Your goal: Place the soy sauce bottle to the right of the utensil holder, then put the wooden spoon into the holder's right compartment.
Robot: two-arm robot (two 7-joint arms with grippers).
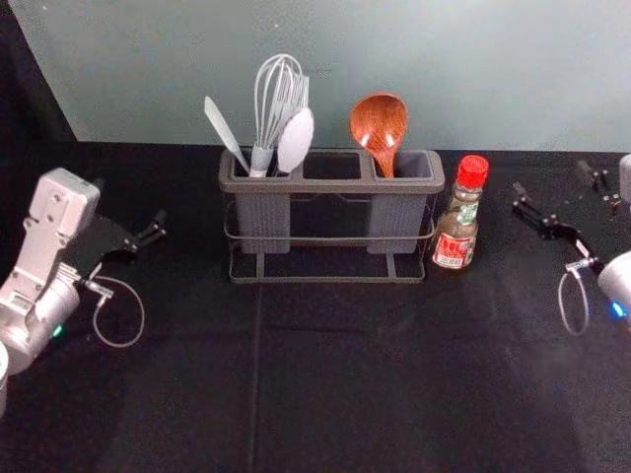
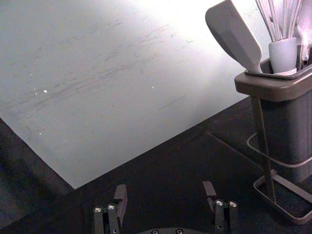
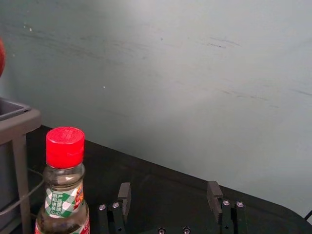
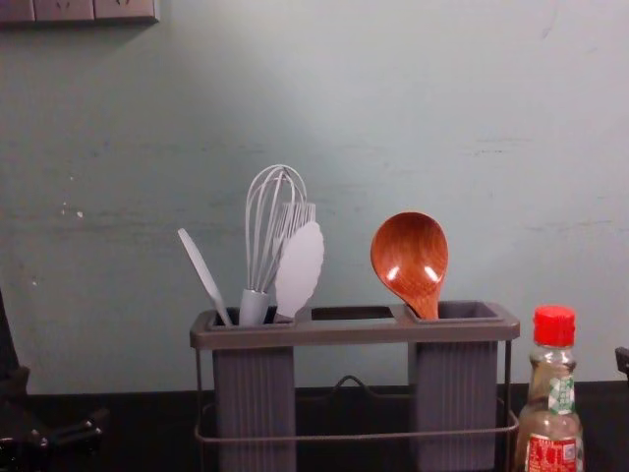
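Note:
My left gripper (image 1: 133, 236) stands open left of the holder; in the left wrist view that gripper (image 2: 166, 197) has nothing between its fingers. To the right of the bottle is my right gripper (image 1: 564, 202), also open; the right wrist view shows the gripper (image 3: 169, 202) with an empty gap. The soy sauce bottle (image 1: 461, 222), red-capped, is upright just right of the grey utensil holder (image 1: 330, 185). In the holder's right compartment the wooden spoon (image 1: 380, 123) rests bowl up, as the chest view shows too, its spoon bowl (image 4: 411, 258) above the rim.
The left compartment holds a whisk (image 1: 279, 94), a white spatula (image 1: 226, 128) and other pale utensils. A grey-green wall (image 1: 394, 49) rises behind the black-covered table (image 1: 335, 374). A socket panel (image 4: 79, 10) is on the wall at the upper left of the chest view.

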